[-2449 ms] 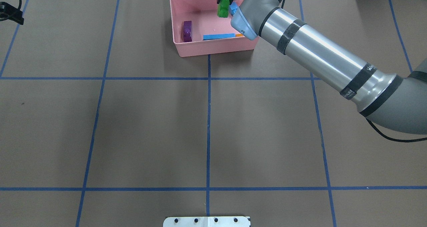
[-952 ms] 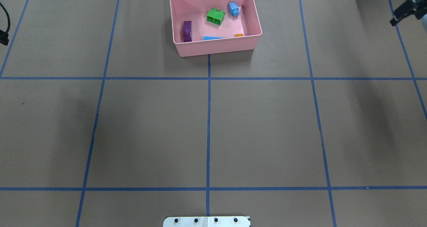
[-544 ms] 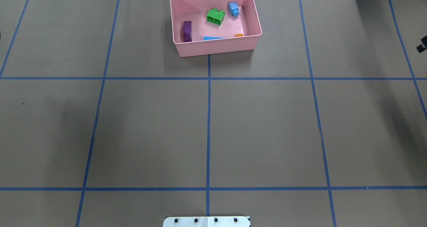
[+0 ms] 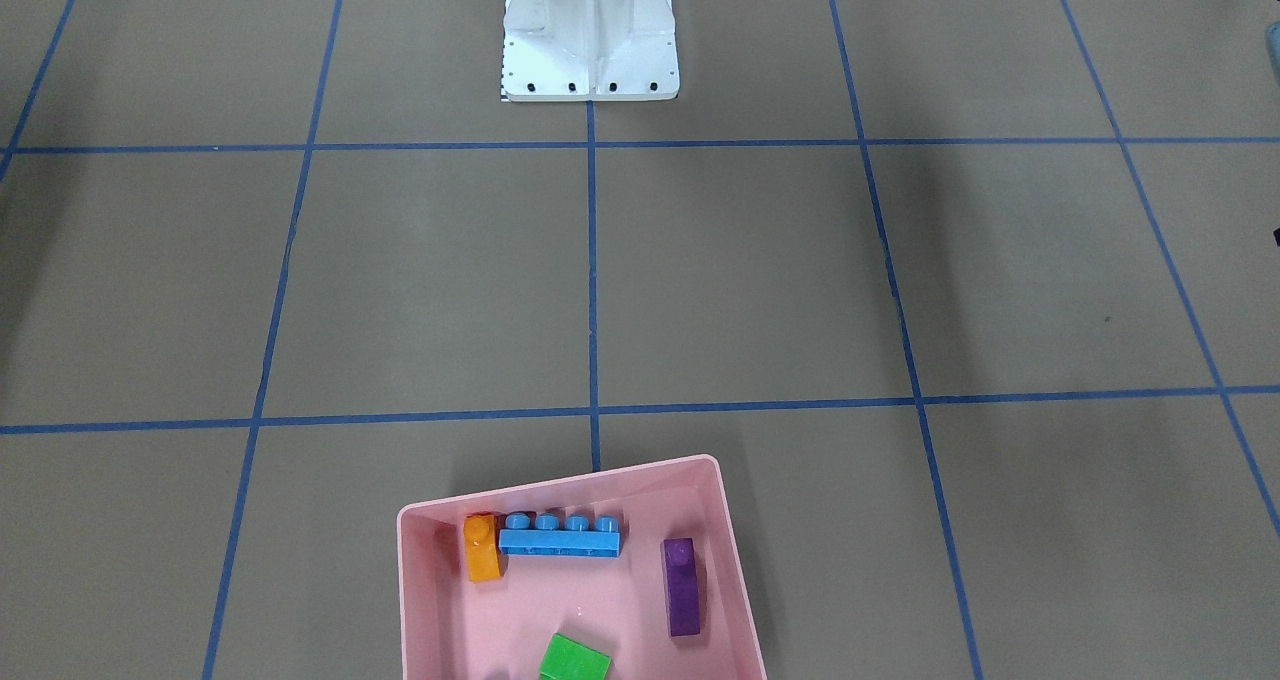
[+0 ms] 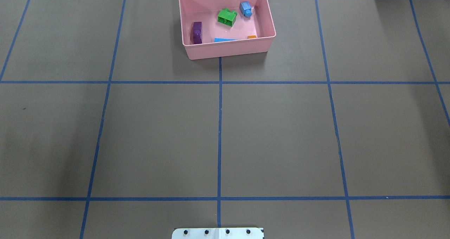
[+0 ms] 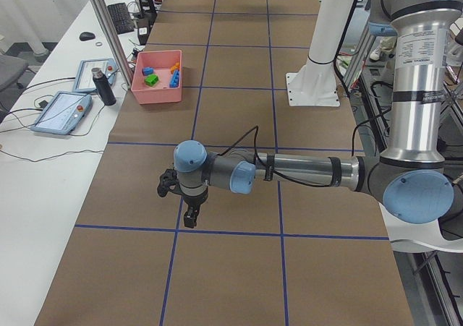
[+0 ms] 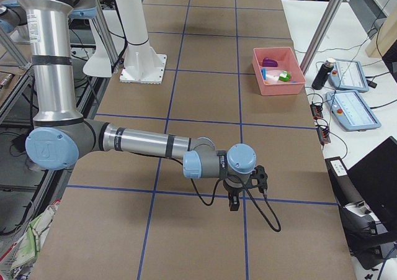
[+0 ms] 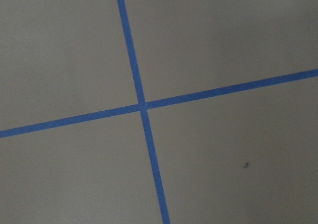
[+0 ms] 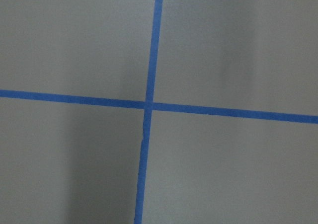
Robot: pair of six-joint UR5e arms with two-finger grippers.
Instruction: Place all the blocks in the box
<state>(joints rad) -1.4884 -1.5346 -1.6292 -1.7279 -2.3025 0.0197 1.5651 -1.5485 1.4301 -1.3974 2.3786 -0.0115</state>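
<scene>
Near: left end effector (image 6: 189, 222) hangs over the counter (image 5: 218, 137), lower centre of the left-side view; right end effector (image 7: 234, 204) likewise in the right-side view. Grip of either: empty; whether open, cannot tell. Far, top centre overhead: box (image 5: 228, 51) holds purple block (image 5: 197, 33), long blue block (image 5: 225, 40), orange block (image 5: 251, 37), green block (image 5: 226, 17), small blue block (image 5: 246, 9).

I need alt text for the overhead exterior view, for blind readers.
A pink box at the table's far edge holds a purple block, a green block, a small blue block, a long blue block and an orange block. No arm is visible.
</scene>
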